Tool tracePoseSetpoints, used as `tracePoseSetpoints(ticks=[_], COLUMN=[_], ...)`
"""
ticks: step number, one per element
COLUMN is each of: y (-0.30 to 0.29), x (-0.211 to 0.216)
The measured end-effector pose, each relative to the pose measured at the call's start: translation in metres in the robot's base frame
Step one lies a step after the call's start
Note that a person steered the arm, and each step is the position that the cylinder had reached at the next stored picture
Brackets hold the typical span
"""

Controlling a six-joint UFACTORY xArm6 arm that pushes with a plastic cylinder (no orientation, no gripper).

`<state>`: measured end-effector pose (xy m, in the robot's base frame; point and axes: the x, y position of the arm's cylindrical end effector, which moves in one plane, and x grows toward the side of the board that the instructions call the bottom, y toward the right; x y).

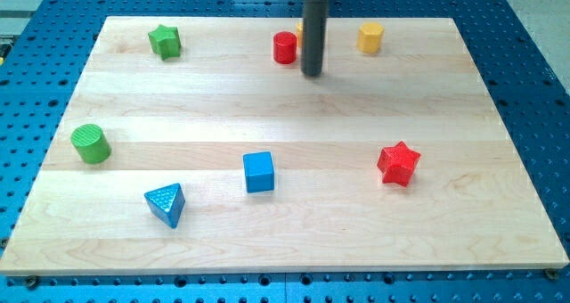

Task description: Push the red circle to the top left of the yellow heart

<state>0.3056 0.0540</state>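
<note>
Red circle (285, 47) sits near the board's (499, 205) top edge, a little left of centre in the view. Our rod comes down just to its right, and my tip (312, 74) rests on the wood slightly below and right of the circle, close but apart from it. We have no gripper, only this rod, so nothing is held. The rod hides nearly all of the yellow heart (300, 32), of which only a sliver shows at its left edge, just right of the circle. A second yellow block (370, 37), shape unclear, stands further right. We also see a green star (165, 41), green cylinder (91, 143), blue triangle (166, 203), blue cube (258, 171) and red star (397, 163). No writing is readable.
</note>
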Motion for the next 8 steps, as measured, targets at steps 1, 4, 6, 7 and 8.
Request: tracePoseSetpoints(ticks=[1,4,6,7,8], y=[-0.035,-0.075,-0.106,-0.109,-0.104], x=[-0.021,-0.011,-0.040,-0.021,-0.003])
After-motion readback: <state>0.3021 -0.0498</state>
